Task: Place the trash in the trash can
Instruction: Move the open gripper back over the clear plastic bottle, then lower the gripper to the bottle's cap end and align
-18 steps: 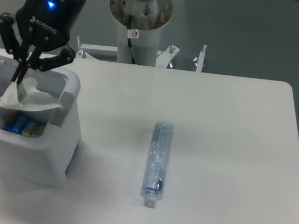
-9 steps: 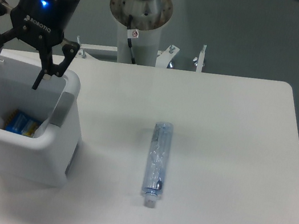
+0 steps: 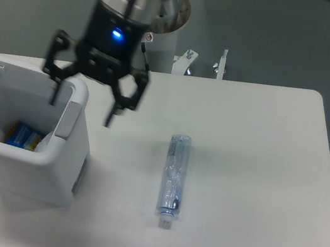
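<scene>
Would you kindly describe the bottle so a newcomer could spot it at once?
Start at the white table, then look right of the white trash can. The crushed plastic bottle lies alone mid-table, clear and bluish, white cap towards the near edge.

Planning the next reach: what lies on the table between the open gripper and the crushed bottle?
Nothing: in the camera view, only bare white table separates the gripper from the bottle.

Large white rectangular plastic bin, grey latch panel; clear bluish crushed plastic bottle, white cap; black two-finger gripper, blue light.
</scene>
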`<state>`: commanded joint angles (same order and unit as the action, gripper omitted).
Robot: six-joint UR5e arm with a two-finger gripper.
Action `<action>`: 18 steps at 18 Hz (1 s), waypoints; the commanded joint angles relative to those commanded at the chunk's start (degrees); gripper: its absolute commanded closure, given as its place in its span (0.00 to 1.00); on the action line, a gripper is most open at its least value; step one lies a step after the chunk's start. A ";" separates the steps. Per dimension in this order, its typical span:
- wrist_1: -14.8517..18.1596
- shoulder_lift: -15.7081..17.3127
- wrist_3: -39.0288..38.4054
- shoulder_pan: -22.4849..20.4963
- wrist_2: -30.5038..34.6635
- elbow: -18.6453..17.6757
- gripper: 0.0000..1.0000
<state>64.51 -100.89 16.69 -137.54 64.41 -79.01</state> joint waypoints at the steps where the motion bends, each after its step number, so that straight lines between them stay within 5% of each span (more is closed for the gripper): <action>1: 0.00 -0.79 1.15 0.00 2.11 0.00 0.01; 18: 0.09 -15.55 10.12 0.52 13.64 0.35 0.00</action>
<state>64.60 -116.45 26.80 -137.02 78.05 -78.66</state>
